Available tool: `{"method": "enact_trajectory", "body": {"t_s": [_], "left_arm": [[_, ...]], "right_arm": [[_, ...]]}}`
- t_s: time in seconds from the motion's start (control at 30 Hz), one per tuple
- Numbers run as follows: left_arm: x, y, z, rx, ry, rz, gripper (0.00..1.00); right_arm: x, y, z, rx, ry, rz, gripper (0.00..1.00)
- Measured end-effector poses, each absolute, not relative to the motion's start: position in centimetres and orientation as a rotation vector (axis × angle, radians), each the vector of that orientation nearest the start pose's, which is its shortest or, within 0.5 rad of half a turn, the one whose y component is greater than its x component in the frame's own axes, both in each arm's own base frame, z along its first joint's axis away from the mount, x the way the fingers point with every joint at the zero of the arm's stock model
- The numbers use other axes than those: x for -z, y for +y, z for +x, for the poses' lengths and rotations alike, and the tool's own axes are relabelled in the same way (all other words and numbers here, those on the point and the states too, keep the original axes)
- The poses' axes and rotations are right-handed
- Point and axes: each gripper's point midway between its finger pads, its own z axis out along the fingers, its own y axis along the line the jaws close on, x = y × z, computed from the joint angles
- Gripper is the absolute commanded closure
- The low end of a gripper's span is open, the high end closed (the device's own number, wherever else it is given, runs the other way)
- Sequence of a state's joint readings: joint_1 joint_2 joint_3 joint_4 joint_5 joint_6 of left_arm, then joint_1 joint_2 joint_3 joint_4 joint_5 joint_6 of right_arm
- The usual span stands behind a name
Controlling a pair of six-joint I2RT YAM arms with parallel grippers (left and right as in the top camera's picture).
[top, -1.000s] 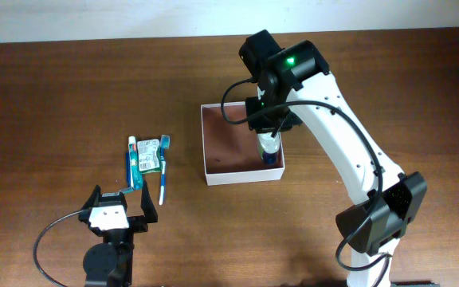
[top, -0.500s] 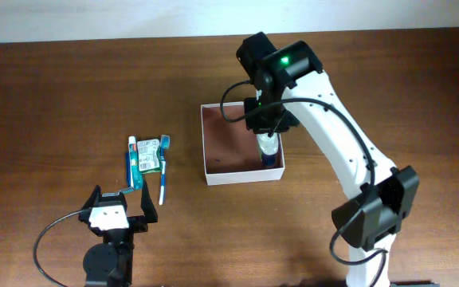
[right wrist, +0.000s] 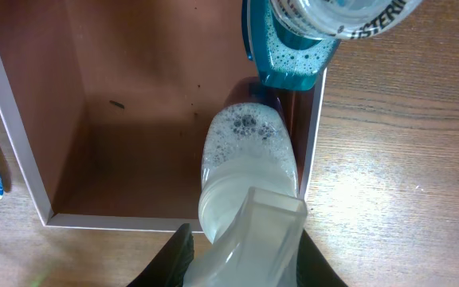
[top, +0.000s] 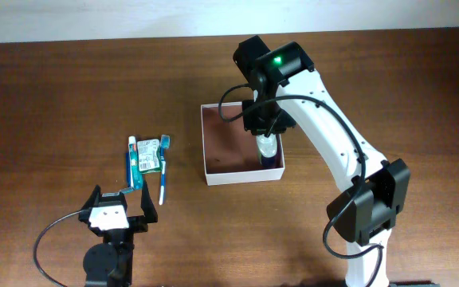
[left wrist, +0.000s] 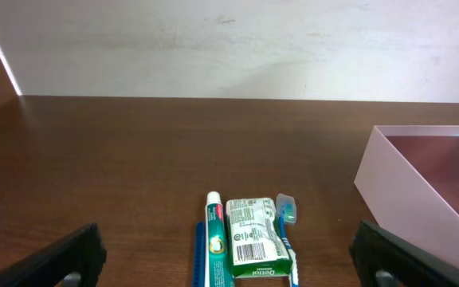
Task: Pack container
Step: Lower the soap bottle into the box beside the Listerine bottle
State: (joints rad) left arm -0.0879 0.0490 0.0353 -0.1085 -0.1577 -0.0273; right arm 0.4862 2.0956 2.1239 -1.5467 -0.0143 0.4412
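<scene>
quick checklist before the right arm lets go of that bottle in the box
1. Foamy bottle held in the right end effector: ok.
2. Foamy bottle inside the container walls, beside one wall: ok.
3. Its base resting on the container floor: cannot tell.
4. Gap to the teal bottle: cannot tell, they overlap in the right wrist view.
5. Left end effector open, away from the container: ok.
6. Toothpaste, soap pack, toothbrush packed: not ok, they lie on the table.
</scene>
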Motion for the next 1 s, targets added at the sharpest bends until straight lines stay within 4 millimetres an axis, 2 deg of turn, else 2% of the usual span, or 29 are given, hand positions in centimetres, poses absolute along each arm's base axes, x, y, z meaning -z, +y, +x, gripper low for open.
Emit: {"method": "enact_trajectory", "body": {"t_s": [0.2, 0.47, 1.0], "left_arm": [[-15.3, 0.5, 24.5, -0.047, 1.69, -0.067, 0.0], [-15.3, 0.5, 24.5, -0.047, 1.69, -0.067, 0.0], [-15.3, 0.5, 24.5, -0.047, 1.69, -0.067, 0.0]], "right_arm": [[-16.2, 19.3, 36.0, -0.057, 3.1, -0.056, 0.76], [-13.9, 19.0, 35.5, -0.023, 3.144, -0.038, 0.76], [-13.8, 18.9, 36.1, -0.006, 3.116, -0.034, 0.75]]}}
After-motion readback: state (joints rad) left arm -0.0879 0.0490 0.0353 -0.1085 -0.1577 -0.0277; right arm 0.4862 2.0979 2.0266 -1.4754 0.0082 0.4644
